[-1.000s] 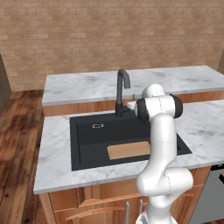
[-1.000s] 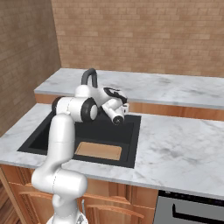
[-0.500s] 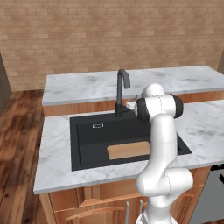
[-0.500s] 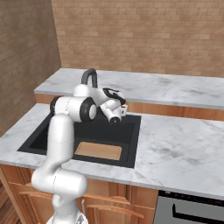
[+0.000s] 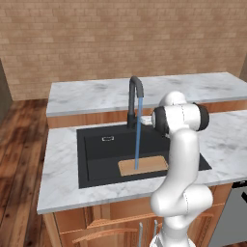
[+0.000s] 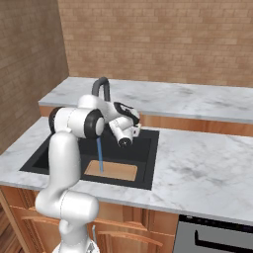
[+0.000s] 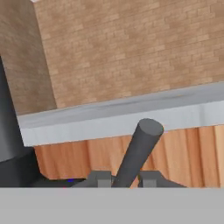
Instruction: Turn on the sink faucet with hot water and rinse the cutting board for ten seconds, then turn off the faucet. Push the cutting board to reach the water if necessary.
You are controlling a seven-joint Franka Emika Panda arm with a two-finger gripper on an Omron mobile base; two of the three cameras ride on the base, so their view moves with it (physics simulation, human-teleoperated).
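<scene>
Straddling the lever (image 7: 136, 151), fingers (image 7: 99, 179); water (image 5: 138, 135) on cutting board (image 5: 149, 164).

arm bent forward, hand (image 7: 124, 180) fingers parted

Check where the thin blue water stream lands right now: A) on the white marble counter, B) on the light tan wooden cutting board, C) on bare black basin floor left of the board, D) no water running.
B: the blue water stream drops from the dark gooseneck faucet straight onto the tan cutting board in the black sink.
</scene>
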